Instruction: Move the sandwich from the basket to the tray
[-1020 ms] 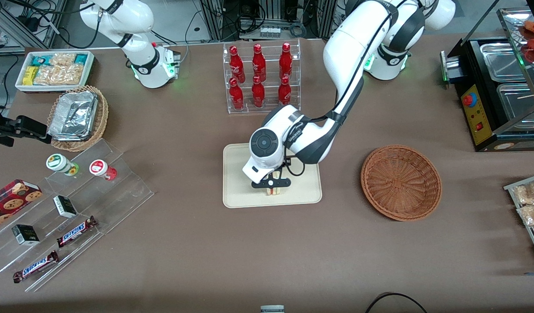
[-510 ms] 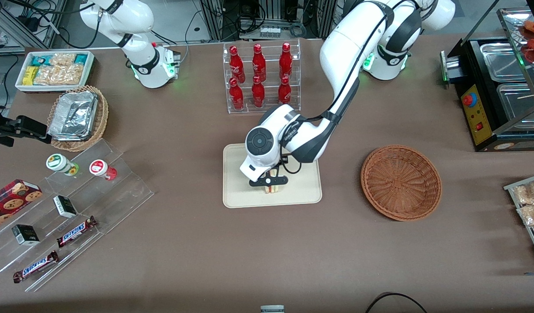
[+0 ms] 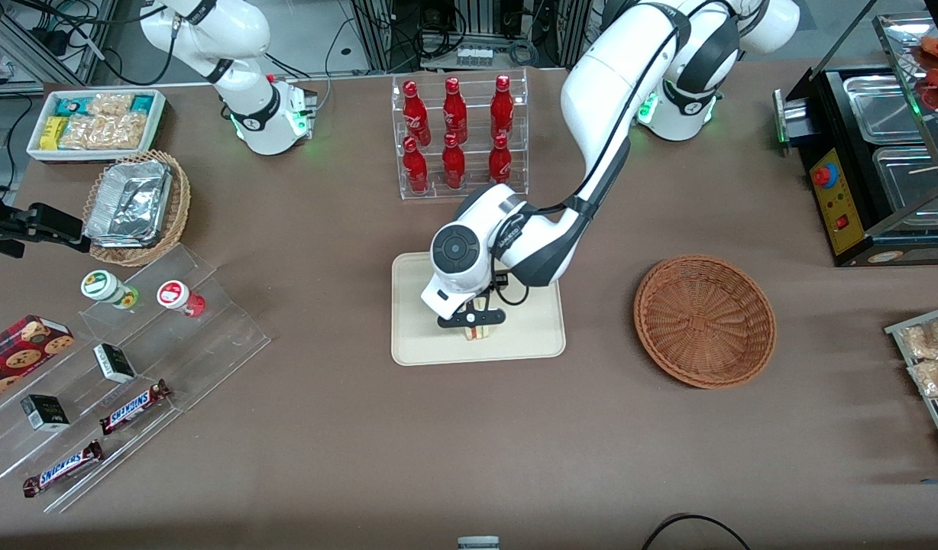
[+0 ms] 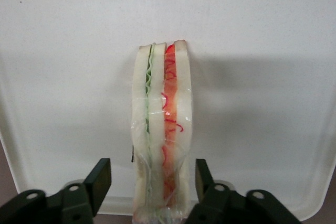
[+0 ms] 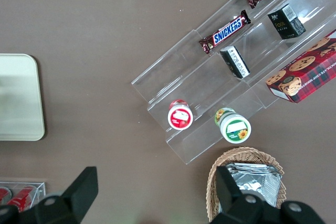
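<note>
At centre frame, our gripper [image 3: 473,320] stands low over the tray [image 3: 415,344], jaws parted just clear of the sandwich [image 4: 161,129] standing on edge there. The basket [image 3: 704,321] sits empty. We fear a finger may snag and topple it on lifting.

Sandwich on the tray, under the tool

The sandwich [image 4: 161,129] stands on edge on the tray [image 3: 417,345], between the tool's [image 3: 473,321] parted fingers [image 4: 100,179]. The basket [image 3: 703,321] sits on the worktop [image 3: 469,443] beside the tray, toward the working arm's end.
</note>
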Available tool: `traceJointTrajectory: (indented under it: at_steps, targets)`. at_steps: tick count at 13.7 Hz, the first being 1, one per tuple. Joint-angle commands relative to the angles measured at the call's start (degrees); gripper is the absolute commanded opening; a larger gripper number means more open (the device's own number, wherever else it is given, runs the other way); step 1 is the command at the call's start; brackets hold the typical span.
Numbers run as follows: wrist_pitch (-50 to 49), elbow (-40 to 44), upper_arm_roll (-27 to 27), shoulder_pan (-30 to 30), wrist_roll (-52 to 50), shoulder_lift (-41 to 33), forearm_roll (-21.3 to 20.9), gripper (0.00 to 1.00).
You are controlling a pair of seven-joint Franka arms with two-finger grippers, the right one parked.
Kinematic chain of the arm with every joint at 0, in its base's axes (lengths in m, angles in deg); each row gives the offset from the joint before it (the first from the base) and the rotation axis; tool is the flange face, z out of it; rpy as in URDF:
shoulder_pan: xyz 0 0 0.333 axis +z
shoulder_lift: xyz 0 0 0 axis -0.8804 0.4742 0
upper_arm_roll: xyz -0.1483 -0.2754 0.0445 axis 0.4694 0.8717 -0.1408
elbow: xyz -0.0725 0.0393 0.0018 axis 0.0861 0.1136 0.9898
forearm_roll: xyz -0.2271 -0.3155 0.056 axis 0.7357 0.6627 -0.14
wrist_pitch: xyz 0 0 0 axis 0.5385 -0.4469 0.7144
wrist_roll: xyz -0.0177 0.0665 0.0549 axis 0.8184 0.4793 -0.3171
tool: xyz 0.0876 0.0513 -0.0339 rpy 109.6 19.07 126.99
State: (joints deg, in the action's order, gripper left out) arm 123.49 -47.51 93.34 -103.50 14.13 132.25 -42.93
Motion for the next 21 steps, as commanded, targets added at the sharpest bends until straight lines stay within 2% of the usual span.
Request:
traceJointTrajectory:
  at_steps: [1, 11, 14, 19, 21]
  targets:
    - [-2.2, 1.9, -0.6, -0.6, -0.9, -0.9, 0.6, 1.0]
    - [-13.6, 2.2, -0.6, 3.0, 0.0, -13.1, 0.9, 1.0]
    - [-15.9, 2.2, -0.9, 4.9, 4.8, -15.4, 2.3, 1.0]
    - [-18.9, 1.6, -0.9, 13.0, 11.1, -20.9, 3.0, 1.0]
    - [-21.3, 1.6, -0.9, 16.0, 16.8, -22.0, 2.9, 1.0]
